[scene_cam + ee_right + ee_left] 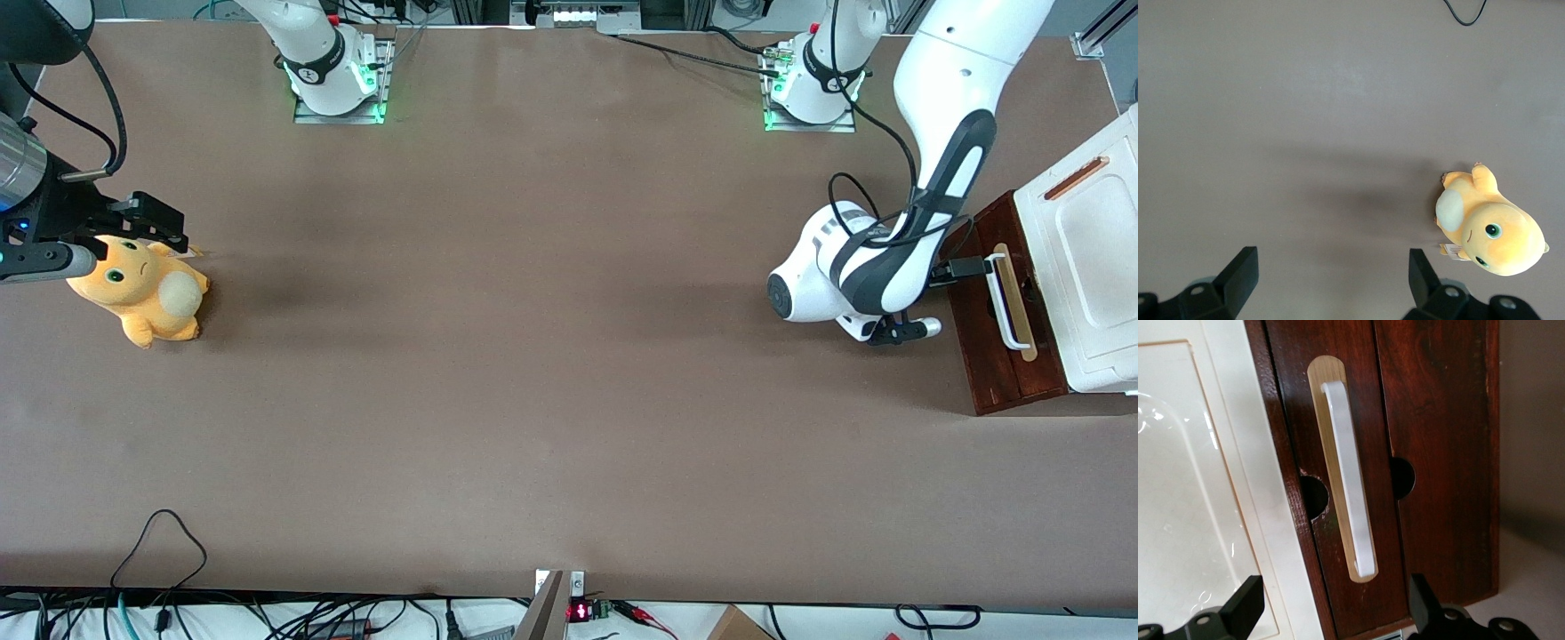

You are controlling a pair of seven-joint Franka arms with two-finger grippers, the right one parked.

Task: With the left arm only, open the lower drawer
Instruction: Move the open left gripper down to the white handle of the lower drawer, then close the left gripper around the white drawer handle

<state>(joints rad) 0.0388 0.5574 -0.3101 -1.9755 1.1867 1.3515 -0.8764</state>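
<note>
The lower drawer (987,356) (1365,400) is a dark reddish-brown wooden front under a white cabinet top (1093,267) (1191,487), at the working arm's end of the table. Its white bar handle (1003,302) (1348,473) sits on a pale wood strip. The left arm (889,267) bends down in front of the drawer. Its gripper (969,267) (1335,587) is open, facing the drawer front at the end of the handle that lies farther from the front camera. The black fingertips (1248,590) stand wide apart and hold nothing; the handle's end lies just ahead of them.
A yellow plush toy (142,293) (1491,230) lies toward the parked arm's end of the table. A small orange slot (1076,178) marks the cabinet top. Two arm bases (809,89) stand along the table edge farthest from the front camera. Cables (160,542) lie at the near edge.
</note>
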